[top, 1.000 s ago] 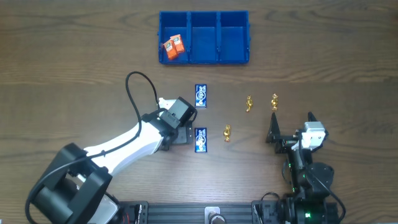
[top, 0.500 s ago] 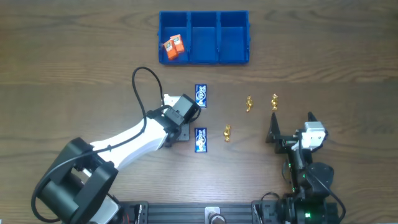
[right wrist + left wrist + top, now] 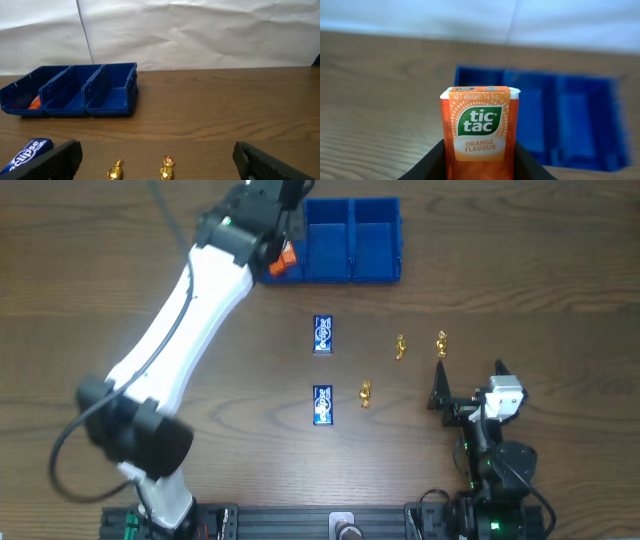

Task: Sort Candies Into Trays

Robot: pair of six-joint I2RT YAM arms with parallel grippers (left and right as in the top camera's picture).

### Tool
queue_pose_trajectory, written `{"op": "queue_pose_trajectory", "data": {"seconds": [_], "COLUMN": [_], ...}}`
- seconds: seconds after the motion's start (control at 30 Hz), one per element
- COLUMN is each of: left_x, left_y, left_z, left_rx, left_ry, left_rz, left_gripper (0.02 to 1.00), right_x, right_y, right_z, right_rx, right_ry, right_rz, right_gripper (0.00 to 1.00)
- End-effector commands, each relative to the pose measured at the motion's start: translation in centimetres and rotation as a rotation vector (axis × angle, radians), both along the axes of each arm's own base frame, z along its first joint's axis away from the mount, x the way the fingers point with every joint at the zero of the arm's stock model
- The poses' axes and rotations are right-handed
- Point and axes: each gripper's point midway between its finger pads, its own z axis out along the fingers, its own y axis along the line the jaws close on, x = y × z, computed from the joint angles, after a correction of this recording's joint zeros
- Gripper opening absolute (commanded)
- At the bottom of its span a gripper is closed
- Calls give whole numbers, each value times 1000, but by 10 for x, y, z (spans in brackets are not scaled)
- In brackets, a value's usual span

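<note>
My left gripper (image 3: 480,167) is shut on an upright orange candy box (image 3: 480,125), held in front of the blue three-compartment tray (image 3: 555,115). From above, the left arm stretches up over the tray's (image 3: 352,240) left compartment, where a bit of orange (image 3: 285,259) shows beside it. Two blue gum packets (image 3: 322,334) (image 3: 322,404) lie mid-table. Three gold-wrapped candies (image 3: 399,346) (image 3: 441,343) (image 3: 365,393) lie right of them. My right gripper (image 3: 468,380) rests open at the right, just below the gold candies (image 3: 166,168).
The tray's (image 3: 115,65) middle and right compartments look empty. From above, one gold candy lies near the right gripper's (image 3: 150,175) finger. Bare wood tabletop (image 3: 540,300) surrounds the candies.
The left arm has swung from beside the lower blue packet at mid-table up to the tray's left end. The right arm and the loose candies have not moved.
</note>
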Motion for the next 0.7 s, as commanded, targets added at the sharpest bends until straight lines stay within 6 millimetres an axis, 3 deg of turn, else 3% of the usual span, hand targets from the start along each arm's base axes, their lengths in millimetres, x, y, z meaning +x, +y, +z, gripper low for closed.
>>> {"op": "queue_pose_trajectory", "data": {"seconds": [0.03,0.13,0.7], "left_x": [23,28,26], "left_y": [2,-3,2], "left_z": [-91,-122,-135], "left_rx": [-61,-66,-36], "left_ry": [211,260,297], "left_rz": [-42,-53,-83], "left_gripper": [343,356,384], "right_x": [0,0,0], "right_y": [1,1,1], "right_z": [-1,-1,-2], "right_rx": [-6,-6,-6], "right_ry": [3,3,4], "right_rz": [2,2,2], "right_gripper": [998,998,998]}}
